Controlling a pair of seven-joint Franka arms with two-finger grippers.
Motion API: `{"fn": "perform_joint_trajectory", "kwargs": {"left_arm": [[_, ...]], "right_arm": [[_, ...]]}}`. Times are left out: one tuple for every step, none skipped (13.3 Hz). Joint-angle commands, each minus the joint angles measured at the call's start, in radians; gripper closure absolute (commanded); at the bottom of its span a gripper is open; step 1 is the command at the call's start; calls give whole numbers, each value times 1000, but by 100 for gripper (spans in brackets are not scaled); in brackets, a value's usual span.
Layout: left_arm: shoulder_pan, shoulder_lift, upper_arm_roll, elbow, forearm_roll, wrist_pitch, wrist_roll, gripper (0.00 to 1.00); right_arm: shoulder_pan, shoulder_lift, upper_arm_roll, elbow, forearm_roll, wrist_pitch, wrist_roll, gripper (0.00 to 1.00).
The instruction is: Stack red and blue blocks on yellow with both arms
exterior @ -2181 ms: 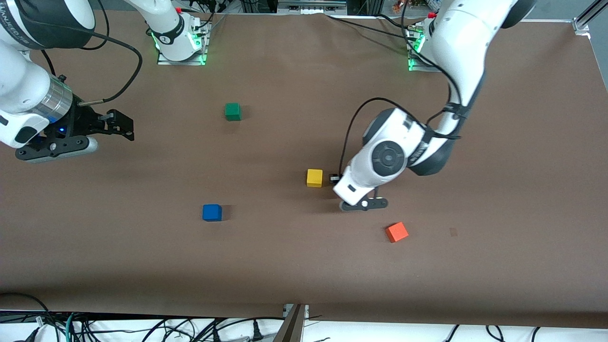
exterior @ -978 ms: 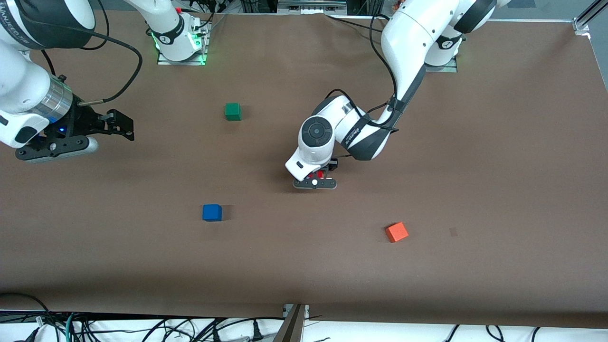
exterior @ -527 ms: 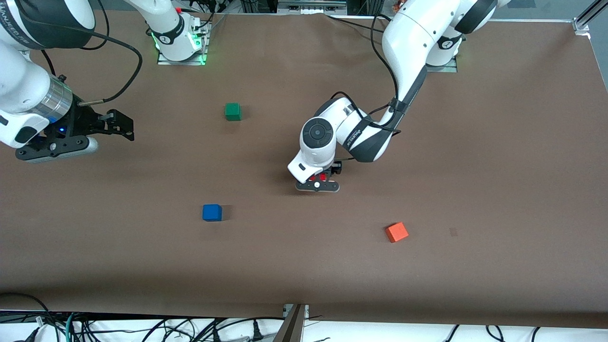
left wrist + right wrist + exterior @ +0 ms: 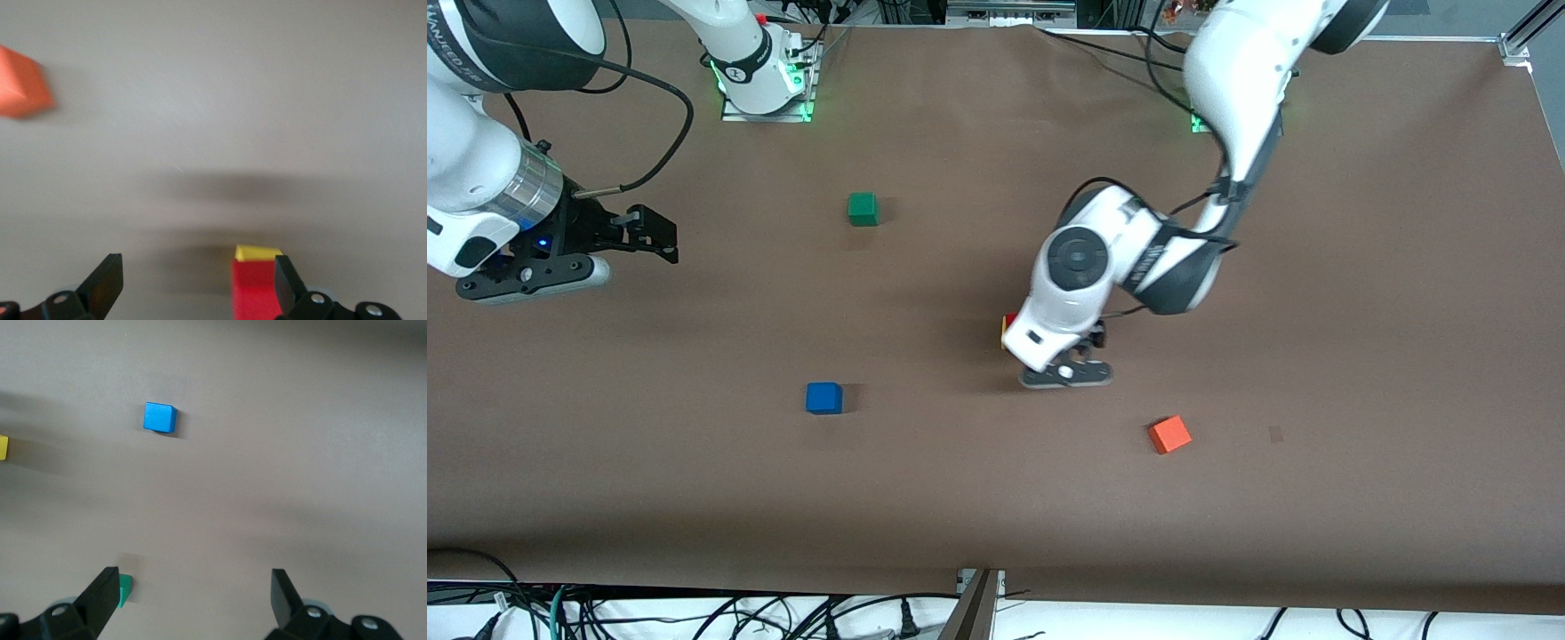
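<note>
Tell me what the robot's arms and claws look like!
Both arms are fat white tubes with grey-black joints and black cables looping along them. The left arm has a round grey disc on its wrist. The right arm has a shiny silver ring and a small blue light. The left gripper and right gripper are black, each with two pointed fingers.

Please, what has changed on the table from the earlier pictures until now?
The left gripper brought the red block over the yellow block, set it on top and let go; its jaws now stand open and it has drawn away toward the left arm's end of the table. The blue block, green cube and orange cube stayed in place. The right gripper waits, open, unmoved.
</note>
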Motion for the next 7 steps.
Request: {"fn": "perform_joint_trajectory", "kwargs": {"left_arm": [[104, -116, 8, -22, 26, -65, 60, 0], [159, -145, 8, -22, 24, -87, 144, 0], [213, -186, 5, -22, 13, -105, 228, 0], [261, -226, 2, -22, 12, -134, 299, 0], [299, -257, 5, -22, 10, -168, 353, 0], [348, -284, 4, -22, 10, -191, 393, 0], [390, -301, -1, -22, 9, -207, 420, 0]], "right_arm": [[-6, -3, 5, 8, 8, -5, 3, 0], [-6, -5, 7, 8, 8, -5, 3, 0], [-6, -3, 7, 8, 8, -5, 3, 0], [-6, -3, 7, 8, 8, -5, 3, 0], [-6, -5, 7, 8, 8, -5, 3, 0], [-6, -3, 7, 8, 9, -5, 3, 0], [-7, -3, 7, 9, 9, -5, 3, 0]]}}
